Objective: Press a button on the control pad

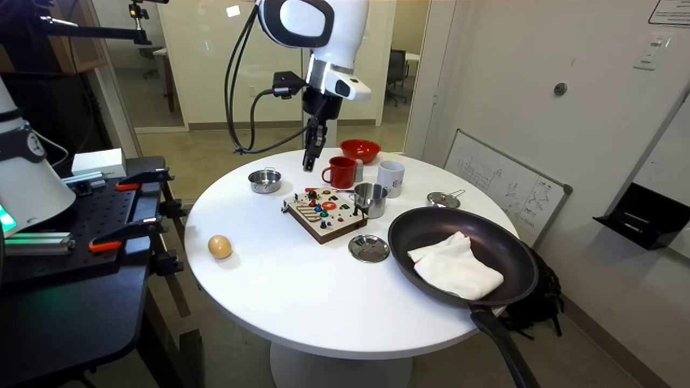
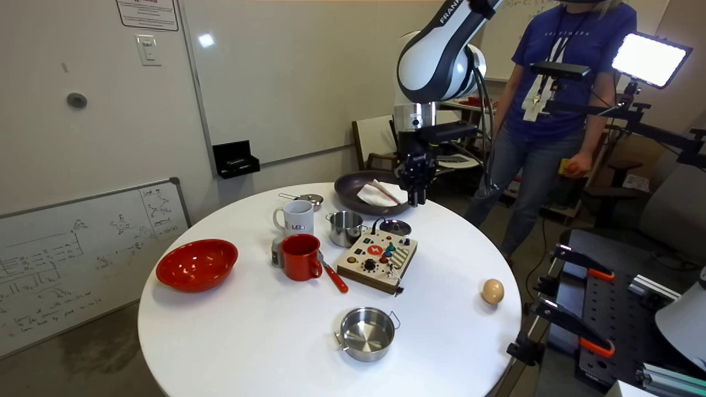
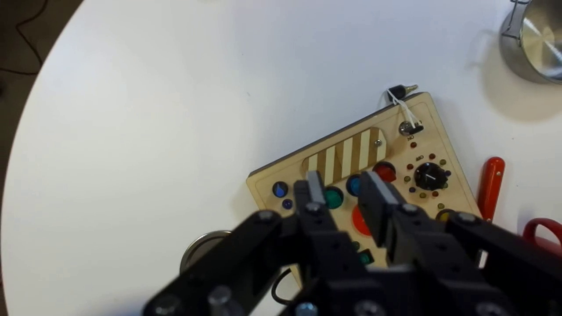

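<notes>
Nearest the lens in the wrist view, the gripper hangs with jaws parted before the control pad, which lies right of centre. A red handle lies just beside it, a metal bowl in the upper right. In an exterior view, a frying pan sits at lower right.

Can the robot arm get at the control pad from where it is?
Probably yes: the wrist view shows the open jaws above the control pad, with nothing in between. The taller pot stands beside it, not over it.
</notes>
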{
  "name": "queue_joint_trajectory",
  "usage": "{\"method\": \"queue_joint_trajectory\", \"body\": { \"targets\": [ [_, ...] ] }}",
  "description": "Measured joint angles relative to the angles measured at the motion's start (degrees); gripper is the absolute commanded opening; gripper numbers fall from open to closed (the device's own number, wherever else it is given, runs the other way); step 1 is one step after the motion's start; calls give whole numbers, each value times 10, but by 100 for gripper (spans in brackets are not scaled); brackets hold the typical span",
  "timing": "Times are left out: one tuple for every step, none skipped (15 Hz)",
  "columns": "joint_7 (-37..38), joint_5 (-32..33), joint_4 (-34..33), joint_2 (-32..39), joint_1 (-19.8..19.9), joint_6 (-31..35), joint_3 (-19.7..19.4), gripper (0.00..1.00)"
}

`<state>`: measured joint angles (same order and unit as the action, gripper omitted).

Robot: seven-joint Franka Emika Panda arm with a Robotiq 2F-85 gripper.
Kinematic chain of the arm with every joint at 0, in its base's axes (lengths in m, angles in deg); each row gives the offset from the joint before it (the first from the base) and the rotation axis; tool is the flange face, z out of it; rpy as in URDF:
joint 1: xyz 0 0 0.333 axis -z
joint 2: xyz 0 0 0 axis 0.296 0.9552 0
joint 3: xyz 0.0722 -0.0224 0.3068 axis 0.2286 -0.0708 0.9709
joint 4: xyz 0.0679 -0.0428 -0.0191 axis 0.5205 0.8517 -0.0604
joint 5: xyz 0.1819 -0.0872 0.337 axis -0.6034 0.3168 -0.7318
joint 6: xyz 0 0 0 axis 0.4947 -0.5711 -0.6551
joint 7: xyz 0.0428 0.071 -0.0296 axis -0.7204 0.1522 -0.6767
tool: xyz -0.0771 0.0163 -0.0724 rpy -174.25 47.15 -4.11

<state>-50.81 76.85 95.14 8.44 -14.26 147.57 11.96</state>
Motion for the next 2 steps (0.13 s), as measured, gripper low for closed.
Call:
{"method": "queue_joint_trajectory", "body": {
  "targets": [
    [0,0,0,0,0,0,0,30],
    [0,0,0,0,0,0,0,30]
  ]
}}
